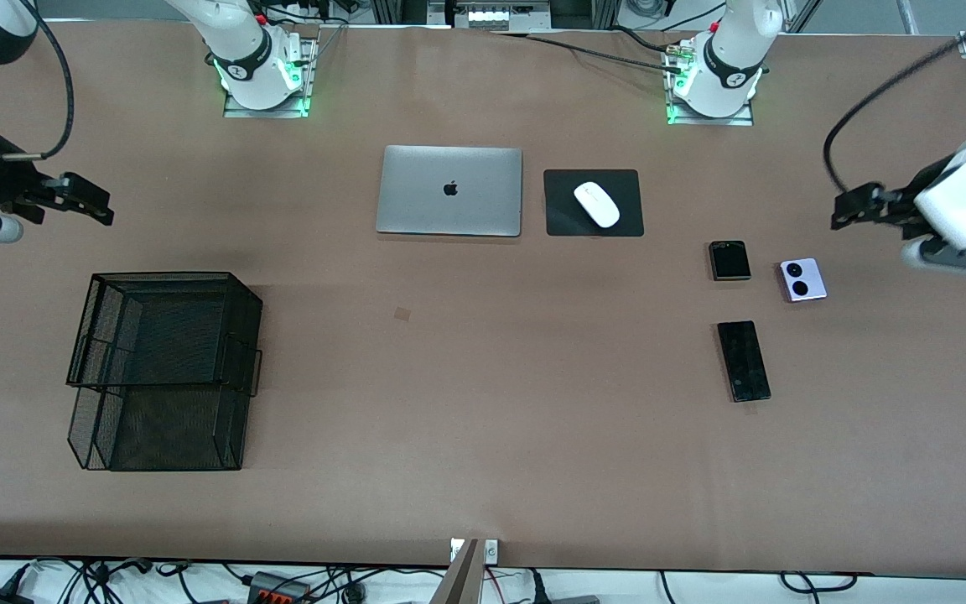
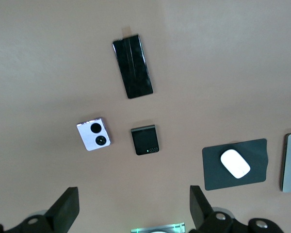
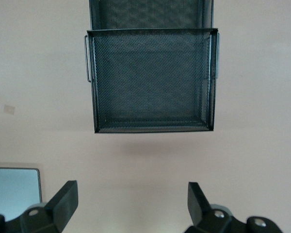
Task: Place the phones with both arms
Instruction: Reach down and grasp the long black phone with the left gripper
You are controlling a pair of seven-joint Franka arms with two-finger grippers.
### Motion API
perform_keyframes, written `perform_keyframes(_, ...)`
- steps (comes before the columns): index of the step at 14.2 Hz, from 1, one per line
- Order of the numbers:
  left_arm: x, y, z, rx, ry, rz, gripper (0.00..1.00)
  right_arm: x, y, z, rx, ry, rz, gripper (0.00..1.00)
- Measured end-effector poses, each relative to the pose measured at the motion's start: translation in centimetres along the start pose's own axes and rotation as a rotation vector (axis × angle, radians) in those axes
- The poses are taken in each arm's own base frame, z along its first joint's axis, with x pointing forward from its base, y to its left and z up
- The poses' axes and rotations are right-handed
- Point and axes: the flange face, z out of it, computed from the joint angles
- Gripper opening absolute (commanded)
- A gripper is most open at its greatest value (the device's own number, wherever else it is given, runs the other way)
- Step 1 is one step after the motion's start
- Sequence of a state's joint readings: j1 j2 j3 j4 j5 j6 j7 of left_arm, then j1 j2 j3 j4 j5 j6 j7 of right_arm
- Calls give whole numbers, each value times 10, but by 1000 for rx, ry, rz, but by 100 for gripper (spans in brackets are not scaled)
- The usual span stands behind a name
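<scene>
Hanging at the right edge of the front view, the left gripper [image 1: 842, 210] is up over bare table toward the left arm's end, its fingers [image 2: 65, 209] spread wide with nothing between them. The right gripper [image 1: 90, 201] hangs at the left edge of that view, over bare table toward the right arm's end, and its fingers [image 3: 63, 203] are likewise spread wide and hold nothing.

All three phones lie flat on the table [image 1: 483, 419] in the right half of the front view, none touching another. The small black phone [image 1: 729, 260] sits just beside the lilac phone [image 1: 802, 279], which lies lens side up and closer to the left arm's end. The long phone [image 1: 744, 361] lies nearer the front camera than both, apart from them. In the left wrist view all three show in the middle and upper part of the frame: the long phone [image 2: 132, 65], the lilac phone [image 2: 94, 134] and the small black phone [image 2: 145, 140].

A closed laptop [image 1: 449, 190] lies at upper centre of the front view, and beside it a mouse [image 1: 597, 204] rests on a black pad [image 1: 563, 214]. In the lower left of the front view stands a two-tier black mesh tray [image 1: 166, 369], which fills the upper part of the right wrist view [image 3: 153, 77].
</scene>
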State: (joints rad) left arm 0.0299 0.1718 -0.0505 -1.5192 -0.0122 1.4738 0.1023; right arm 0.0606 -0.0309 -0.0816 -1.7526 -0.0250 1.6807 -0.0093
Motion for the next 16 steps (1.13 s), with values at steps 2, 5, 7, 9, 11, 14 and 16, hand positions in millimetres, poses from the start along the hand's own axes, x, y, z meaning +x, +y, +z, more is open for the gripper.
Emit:
perform_keyframes(2,32,-5,53,-7,-30,-19,100,-4,5,-8,2,4,9,100)
perform_keyframes(5,79,-14,147,3,25,-71,100,-7,9,-12,3,9,15,100)
perform_keyframes(7,97,-18,195,22,60,-97,100,-7,8,-12,3,8,11,100)
perform_keyframes(9,109,-19,223,22,98,-106,100,-6,8,-12,3,8,7,100)
perform_keyframes(11,119,-21,246,23,142,-108,100,-4,7,-10,2,5,3,100)
perform_keyframes(14,125,-32,281,19,160,-119,100,-2,6,-10,1,6,1,100)
perform_keyframes(16,129,-34,299,17,162,-123,100,-2,6,-11,1,8,0,100)
